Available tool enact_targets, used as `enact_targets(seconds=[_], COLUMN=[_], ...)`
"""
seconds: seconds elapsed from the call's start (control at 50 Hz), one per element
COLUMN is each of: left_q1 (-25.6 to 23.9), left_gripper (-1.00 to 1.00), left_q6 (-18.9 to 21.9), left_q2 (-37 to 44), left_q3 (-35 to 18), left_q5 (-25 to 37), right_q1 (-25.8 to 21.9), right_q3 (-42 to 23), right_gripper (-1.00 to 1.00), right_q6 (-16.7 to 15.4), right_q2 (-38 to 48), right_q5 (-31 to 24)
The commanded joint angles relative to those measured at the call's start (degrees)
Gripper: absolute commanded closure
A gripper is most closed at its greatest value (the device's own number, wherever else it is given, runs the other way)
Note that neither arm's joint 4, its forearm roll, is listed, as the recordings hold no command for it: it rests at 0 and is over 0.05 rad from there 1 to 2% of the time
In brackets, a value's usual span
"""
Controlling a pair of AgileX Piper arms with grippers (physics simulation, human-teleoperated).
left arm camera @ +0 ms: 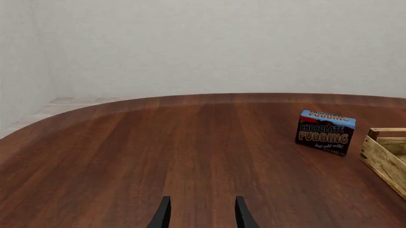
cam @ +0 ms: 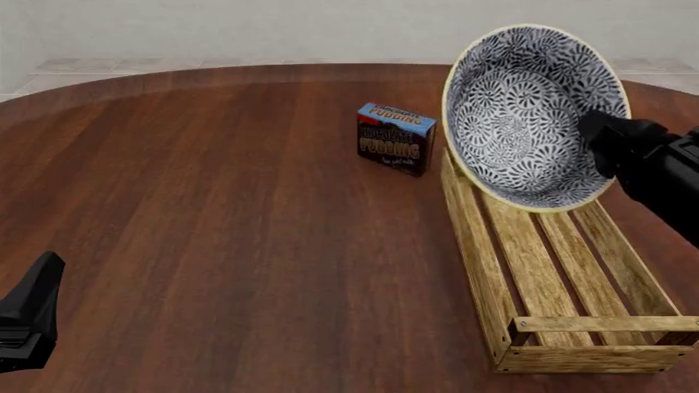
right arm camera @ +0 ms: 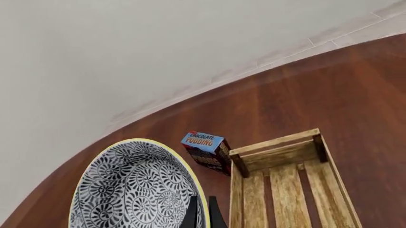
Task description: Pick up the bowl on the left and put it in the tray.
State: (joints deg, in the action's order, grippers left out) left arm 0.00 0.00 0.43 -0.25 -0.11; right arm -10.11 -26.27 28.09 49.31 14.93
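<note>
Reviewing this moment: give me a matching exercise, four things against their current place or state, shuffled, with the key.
Things:
1. bowl
2. tray
3. chocolate pudding box
4. left gripper

States:
A. open, holding nothing, low over bare table
B. standing on the table just beyond the crate's far left corner
C. tilted on edge in the air, rim pinched by the right gripper
D. resting on the table, nothing inside

Pairs: 1-C, 2-D, 3-B, 4-A

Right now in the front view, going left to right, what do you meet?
Left gripper at the left edge → chocolate pudding box → bowl, tilted and held up above the tray's far end → right gripper gripping the bowl's rim. The tray lies beneath the bowl, so it is left unranked.
</note>
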Motion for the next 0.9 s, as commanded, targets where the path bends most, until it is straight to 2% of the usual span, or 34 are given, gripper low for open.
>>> enact_targets(seconds=[0.02, 0.38, 0.5, 0.9], left_q1=[0.0, 0.0, 0.0, 0.0], left_gripper=[-1.0, -1.0, -1.0, -1.0], left_q6=[0.0, 0.0, 0.0, 0.0], left_q2=[0.0, 0.0, 0.0, 0.0], left_q3=[0.0, 0.0, 0.0, 0.0], left_q5=[0.0, 0.0, 0.0, 0.0], right_q1=[2.39, 5.57, 8.76, 12.54], right_q3=[-0.02, -0.03, -0.75, -0.9], right_gripper=[1.0, 1.0, 1.0, 1.0], right_q6=[1.37, 2.74, 2.45, 3.37], right_q2=[1.06, 3.74, 6.62, 9.06], right_q5=[1.06, 1.94, 2.01, 2.44])
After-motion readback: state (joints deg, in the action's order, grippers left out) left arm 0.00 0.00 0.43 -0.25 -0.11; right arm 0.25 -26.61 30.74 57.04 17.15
